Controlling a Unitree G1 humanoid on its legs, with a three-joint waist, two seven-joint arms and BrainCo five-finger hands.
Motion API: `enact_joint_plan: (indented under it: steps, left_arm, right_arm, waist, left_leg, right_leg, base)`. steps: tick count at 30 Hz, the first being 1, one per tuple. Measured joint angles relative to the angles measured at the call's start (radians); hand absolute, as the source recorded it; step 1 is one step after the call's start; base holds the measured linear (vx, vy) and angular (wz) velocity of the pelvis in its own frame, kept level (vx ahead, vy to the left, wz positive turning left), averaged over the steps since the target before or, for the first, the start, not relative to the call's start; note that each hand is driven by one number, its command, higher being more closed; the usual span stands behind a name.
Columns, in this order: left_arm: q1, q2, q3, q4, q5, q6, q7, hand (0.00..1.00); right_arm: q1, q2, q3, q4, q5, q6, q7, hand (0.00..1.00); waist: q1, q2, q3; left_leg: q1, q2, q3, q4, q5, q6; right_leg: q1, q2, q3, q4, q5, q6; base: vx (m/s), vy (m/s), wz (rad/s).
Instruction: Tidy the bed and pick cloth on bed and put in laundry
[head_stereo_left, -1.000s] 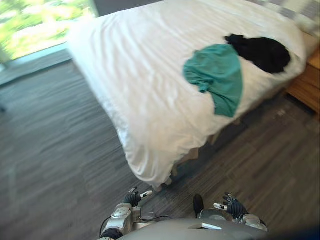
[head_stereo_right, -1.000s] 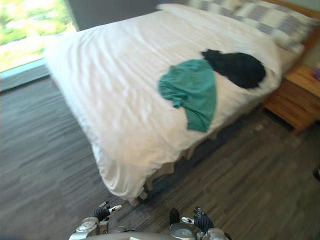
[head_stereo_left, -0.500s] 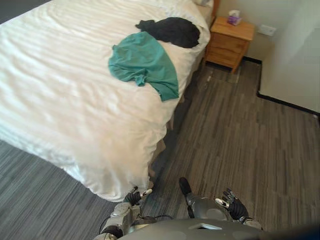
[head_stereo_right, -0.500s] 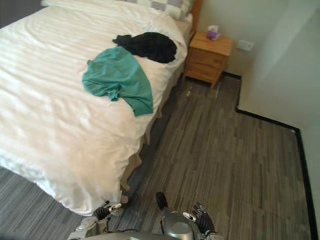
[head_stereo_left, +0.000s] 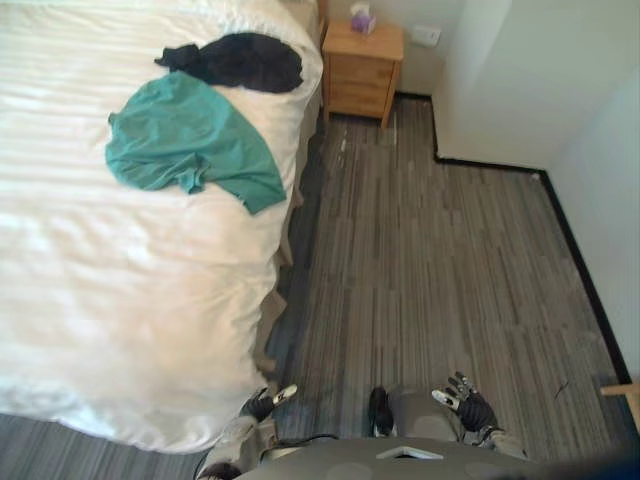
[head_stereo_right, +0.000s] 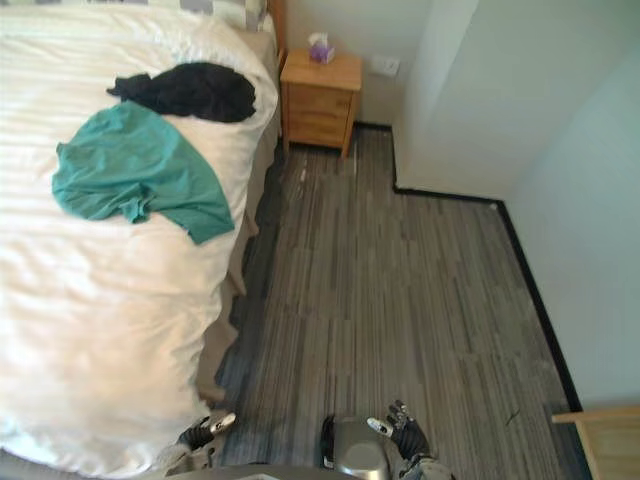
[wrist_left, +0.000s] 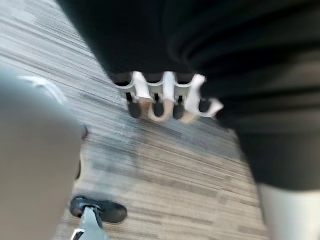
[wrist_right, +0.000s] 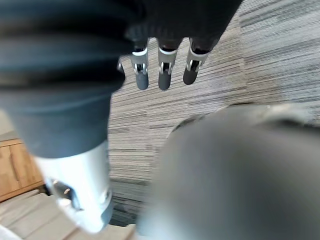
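A green cloth lies crumpled on the white bed, near its right edge. A black cloth lies just beyond it, toward the head of the bed. Both cloths also show in the right eye view, the green cloth and the black cloth. My left hand hangs low by the foot corner of the bed, fingers relaxed and holding nothing. My right hand hangs low over the floor, open and empty. In the wrist views the left fingers and right fingers point at bare floor.
A wooden nightstand with a tissue box stands beside the head of the bed. A white wall corner juts in at the right. Grey striped floor runs between bed and wall. A wooden edge shows at the lower right.
The whole view has swung to the right: the bed and cloths now sit further left, and more floor and wall show. Both hands hang as before.
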Motion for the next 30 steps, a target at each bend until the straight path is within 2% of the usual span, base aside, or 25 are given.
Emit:
enact_joint_plan:
  steps: [1,2,3,4,7,9,12,16,17,18,24,27,30]
  left_arm:
    - [0.002,-0.005,-0.001,0.000,0.000,-0.006,0.001,0.00]
    - [0.003,-0.020,-0.003,0.000,0.002,-0.013,0.001,0.00]
    - [0.003,-0.026,-0.004,0.001,0.003,-0.017,0.001,0.00]
    - [0.011,-0.034,-0.004,0.006,0.001,-0.026,0.001,0.00]
    - [0.007,-0.033,-0.003,0.006,-0.007,-0.042,0.000,0.00]
    - [0.006,-0.024,-0.001,0.007,-0.013,-0.042,0.000,0.00]
    - [0.006,-0.018,-0.002,0.009,-0.032,-0.043,0.000,0.00]
    - [-0.001,-0.019,-0.005,0.027,-0.032,-0.042,0.002,0.00]
    - [-0.002,-0.019,-0.010,0.027,-0.032,-0.041,0.003,0.00]
    - [0.001,-0.026,-0.032,0.031,-0.032,-0.039,0.005,0.00]
    - [0.001,-0.024,-0.033,0.031,-0.032,-0.037,0.005,0.00]
    - [-0.001,-0.021,-0.034,0.027,-0.045,-0.017,0.016,0.00]
    - [-0.004,-0.021,-0.046,0.020,-0.046,0.005,0.026,0.00]
  right_arm:
    - [-0.002,0.000,0.004,0.003,0.000,0.002,0.001,0.00]
    - [0.001,-0.010,-0.004,0.021,0.006,0.008,0.002,0.00]
    - [0.001,-0.015,-0.009,0.026,0.011,0.012,0.001,0.00]
    - [0.003,-0.022,-0.012,0.033,0.015,0.018,-0.006,0.00]
    - [0.010,-0.018,-0.017,0.038,0.050,0.025,-0.016,0.00]
    - [0.012,-0.004,-0.024,0.041,0.068,0.029,-0.022,0.00]
    - [0.024,0.003,-0.032,0.042,0.090,0.036,-0.027,0.00]
    - [0.031,0.007,-0.054,0.042,0.089,0.035,-0.026,0.00]
    - [0.030,0.007,-0.056,0.042,0.086,0.033,-0.025,0.00]
    - [0.010,-0.005,-0.055,0.081,0.079,0.012,-0.016,0.00]
    - [0.010,-0.005,-0.055,0.080,0.079,0.012,-0.018,0.00]
    - [0.011,-0.004,-0.055,0.077,0.082,0.015,-0.029,0.00]
    - [0.011,-0.007,-0.060,0.057,0.101,0.035,-0.043,0.00]
  waist:
    - [0.001,0.012,0.009]
    - [-0.008,0.024,0.006]
    - [-0.009,0.037,0.003]
    - [-0.005,0.053,-0.005]
    - [-0.011,0.045,-0.007]
    - [-0.009,0.030,0.013]
    - [-0.007,0.027,0.018]
    - [-0.011,0.032,0.019]
    - [-0.012,0.038,0.021]
    - [-0.027,0.061,0.009]
    - [-0.029,0.061,0.009]
    - [-0.028,0.060,0.009]
    - [-0.025,0.064,0.008]
  left_leg:
    - [-0.009,0.007,-0.028,0.026,-0.013,-0.006]
    - [-0.002,-0.002,-0.063,-0.047,-0.001,-0.017]
    - [-0.004,0.001,-0.073,-0.073,0.033,-0.017]
    - [0.005,0.014,-0.064,-0.075,0.032,-0.020]
    - [-0.006,0.009,-0.038,-0.079,0.018,-0.026]
    - [-0.005,0.012,-0.029,-0.074,0.014,-0.029]
    - [0.002,0.015,-0.023,-0.074,0.007,-0.043]
    - [0.003,0.020,-0.029,-0.071,0.011,-0.040]
    - [0.004,0.021,-0.037,-0.068,0.011,-0.041]
    - [0.002,0.030,-0.076,-0.050,0.009,-0.047]
    - [-0.003,0.029,-0.091,-0.051,0.009,-0.047]
    - [-0.022,0.027,-0.114,-0.050,0.012,-0.044]
    - [-0.063,0.031,-0.119,-0.061,0.017,-0.045]
  right_leg:
    - [0.057,0.014,0.019,-0.095,0.048,-0.001]
    - [0.102,0.032,0.040,-0.182,0.096,0.000]
    - [0.123,0.045,0.051,-0.221,0.115,0.003]
    - [0.155,0.065,0.080,-0.290,0.152,0.007]
    - [0.182,0.071,0.109,-0.413,0.222,0.015]
    - [0.184,0.072,0.113,-0.414,0.227,0.018]
    - [0.184,0.076,0.112,-0.414,0.228,0.018]
    - [0.182,0.080,0.108,-0.414,0.227,0.016]
    - [0.182,0.081,0.107,-0.414,0.226,0.013]
    - [0.197,0.075,0.061,-0.415,0.213,0.014]
    - [0.197,0.071,0.050,-0.415,0.211,0.014]
    - [0.191,0.062,0.018,-0.415,0.200,0.015]
    - [0.159,0.043,-0.088,-0.410,0.189,0.011]
  base:
    - [0.00,-0.133,-0.68]
    - [-0.05,-0.081,-0.56]
    - [-0.10,-0.056,-0.67]
    - [-0.07,-0.020,-0.53]
    - [-0.12,-0.016,-0.35]
    - [-0.11,-0.033,-0.16]
    - [-0.07,-0.031,-0.05]
    - [-0.01,-0.003,0.00]
    - [0.01,0.004,0.03]
    - [0.00,0.000,0.00]
    - [0.00,0.000,0.06]
    - [-0.01,0.004,0.25]
    - [0.01,0.006,0.01]
